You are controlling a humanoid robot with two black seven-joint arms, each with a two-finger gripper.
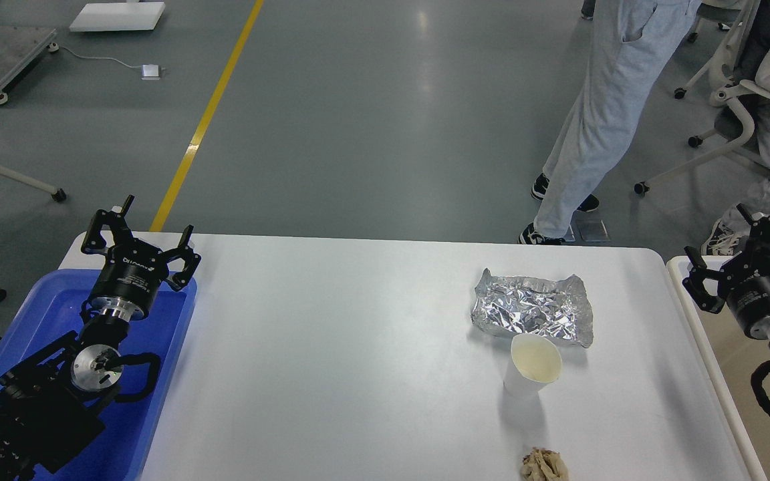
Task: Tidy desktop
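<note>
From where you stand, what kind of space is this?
Likely a robotics lab or industrial test floor: grey sealed floor with a yellow lane line, wheeled office chairs nearby, and a white desktop staged with foil, a paper cup and a blue tray.

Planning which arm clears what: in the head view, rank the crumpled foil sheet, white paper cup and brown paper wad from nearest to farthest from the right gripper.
From the right gripper:
1. Crumpled silver foil sheet, toward the desktop's far right.
2. White paper cup, just in front of the foil.
3. Crumpled brown paper wad, at the near edge.
</note>
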